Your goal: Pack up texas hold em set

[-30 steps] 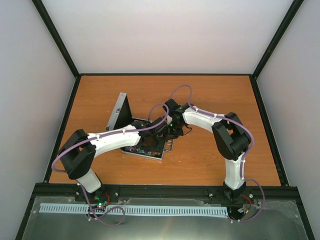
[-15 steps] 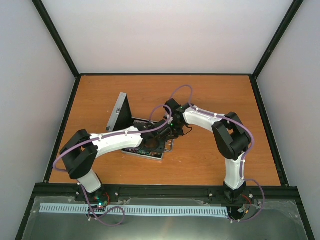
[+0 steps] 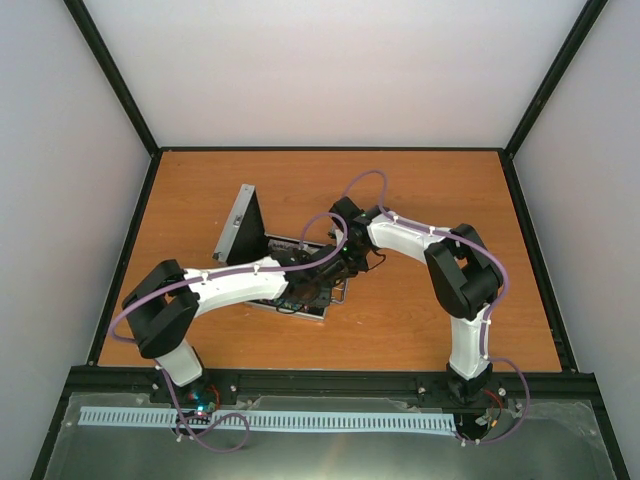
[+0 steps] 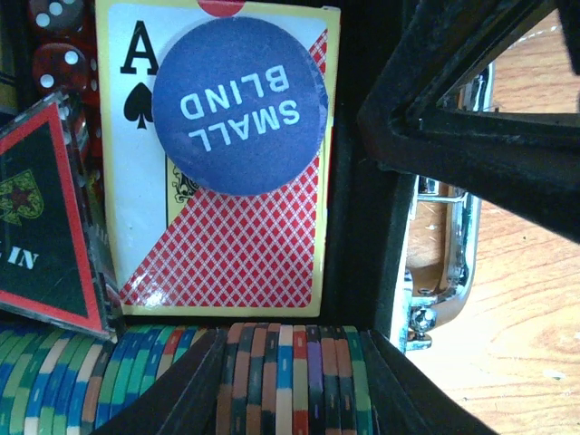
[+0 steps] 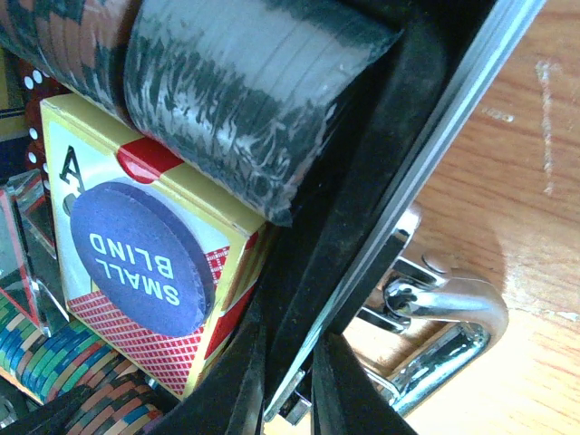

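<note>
1. Left gripper (image 4: 290,335): clenched on an upright stack of multicoloured poker chips (image 4: 290,385). One dark finger (image 4: 172,399) presses each end of the stack, inside the case.
2. Right gripper (image 5: 288,385): jaws pinch the case's side wall (image 5: 399,181), one finger inside against the black lining and one outside by the silver edge.
3. More chips (image 4: 63,381), green and blue on edge, lie in the same row, left of the held stack in the left wrist view.
4. Red deck (image 4: 227,245): lies flat in the compartment just beyond the chip row, with an ace of spades printed on the box.
5. SMALL BLIND button (image 4: 237,104): blue disc lying flat on the red deck.
6. Triangular button (image 4: 41,227): black with a red border, tilted, just beside the deck on its left.
7. Red dice (image 4: 63,63): at the top left corner, beyond the triangular button.
8. Grey-black chip roll (image 5: 245,100): lies next to the deck's far end, against the pinched wall.
9. Metal handle (image 5: 444,335): chrome, on the outside of that wall, lying on the table (image 5: 507,181).
10. Top view: the open case (image 3: 300,308) sits left of the table's centre with its lid (image 3: 240,225) standing upright at the far-left side. Both arms meet over its right end.
</note>
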Tool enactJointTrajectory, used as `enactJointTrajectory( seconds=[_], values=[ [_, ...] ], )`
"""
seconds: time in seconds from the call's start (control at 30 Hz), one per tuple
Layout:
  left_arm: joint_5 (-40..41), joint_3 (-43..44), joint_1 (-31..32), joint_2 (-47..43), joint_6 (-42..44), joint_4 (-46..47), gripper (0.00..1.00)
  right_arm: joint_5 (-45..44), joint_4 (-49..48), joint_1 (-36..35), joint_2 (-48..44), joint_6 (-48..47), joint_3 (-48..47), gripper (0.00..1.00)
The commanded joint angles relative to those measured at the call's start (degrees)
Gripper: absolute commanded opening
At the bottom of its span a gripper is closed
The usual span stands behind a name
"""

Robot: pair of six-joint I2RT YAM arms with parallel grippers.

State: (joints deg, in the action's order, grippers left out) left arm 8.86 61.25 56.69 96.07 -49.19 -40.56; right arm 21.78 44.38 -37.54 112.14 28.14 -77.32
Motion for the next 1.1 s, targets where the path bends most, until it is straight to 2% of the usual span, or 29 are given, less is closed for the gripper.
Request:
enactJointTrajectory(
  seconds=[0.0,0.17,0.6,1.07],
  values=[
    [-6.15,-5.22,2.67,4.72,11.51,-8.84,0.01,-8.83,2.73,-0.17,1.53,-1.95,1.19,0.03],
    [-8.32,-5.77,3.41,3.63,13.66,-9.31,0.01,-8.93,2.80,-0.17,1.52,-1.84,1.17,0.03],
    [-11.85,-5.54,4.74,4.07,17.86,-10.95,0.10,-9.46,3.15,-0.08,1.55,-2.11,0.54,0.03],
    [-7.14,0.35,5.10,4.76,15.98,-16.16,0.32,-9.58,4.04,0.36,2.34,-2.91,-1.63,0.03]
  ],
)
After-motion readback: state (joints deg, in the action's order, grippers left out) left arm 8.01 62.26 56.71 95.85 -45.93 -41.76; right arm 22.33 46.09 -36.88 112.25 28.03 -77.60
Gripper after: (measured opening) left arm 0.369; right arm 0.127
